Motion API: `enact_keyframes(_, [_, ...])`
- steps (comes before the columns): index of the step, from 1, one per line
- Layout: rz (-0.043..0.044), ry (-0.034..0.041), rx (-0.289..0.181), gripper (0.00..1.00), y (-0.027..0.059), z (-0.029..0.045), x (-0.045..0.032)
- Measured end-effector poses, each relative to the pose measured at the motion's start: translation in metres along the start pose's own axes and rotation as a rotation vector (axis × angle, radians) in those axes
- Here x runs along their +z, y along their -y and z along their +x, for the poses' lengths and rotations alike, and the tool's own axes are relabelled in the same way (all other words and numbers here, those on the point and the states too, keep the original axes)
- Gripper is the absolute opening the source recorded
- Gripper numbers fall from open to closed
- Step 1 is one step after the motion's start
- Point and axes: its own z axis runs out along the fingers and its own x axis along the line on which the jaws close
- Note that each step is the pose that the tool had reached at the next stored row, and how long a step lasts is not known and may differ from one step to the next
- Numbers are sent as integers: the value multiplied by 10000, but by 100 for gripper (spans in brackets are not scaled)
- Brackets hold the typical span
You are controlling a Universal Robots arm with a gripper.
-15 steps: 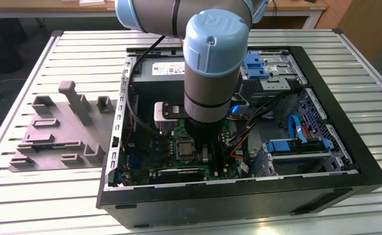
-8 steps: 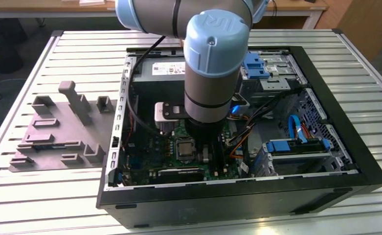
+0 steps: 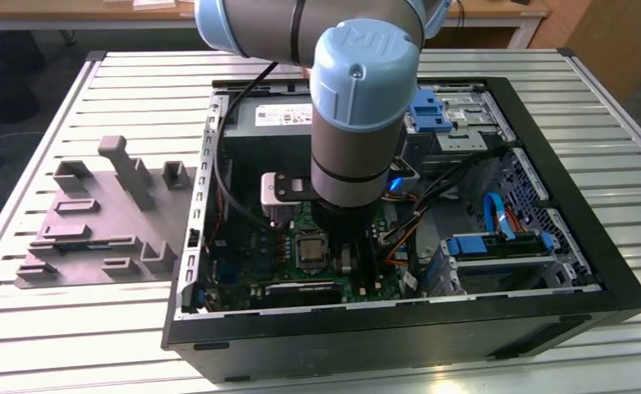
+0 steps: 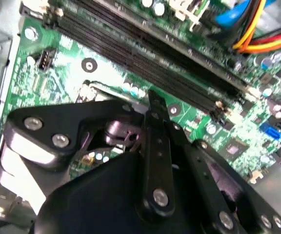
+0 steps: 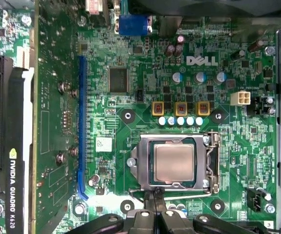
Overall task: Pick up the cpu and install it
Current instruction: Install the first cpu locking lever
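Green motherboard (image 5: 145, 97) seats the cpu (image 5: 173, 163) beside the tool (image 5: 156, 197).

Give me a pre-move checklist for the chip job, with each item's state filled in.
1. Chip lying flat inside the socket frame: ok.
2. Frame clamped down over the chip: cannot tell.
3. Pincer near the frame's edge, by the chip: ok.
4. Pincer empty: ok.
5. Orange and blue cables apart from the socket: ok.
6. Arm inside the open computer case, apart from its walls: ok.
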Motion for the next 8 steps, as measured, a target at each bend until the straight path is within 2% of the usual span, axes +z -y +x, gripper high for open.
enact_keyframes(3, [-1,3,-7,11,1,1,4])
enact_keyframes(8, [0,63,-7,11,1,0,-13])
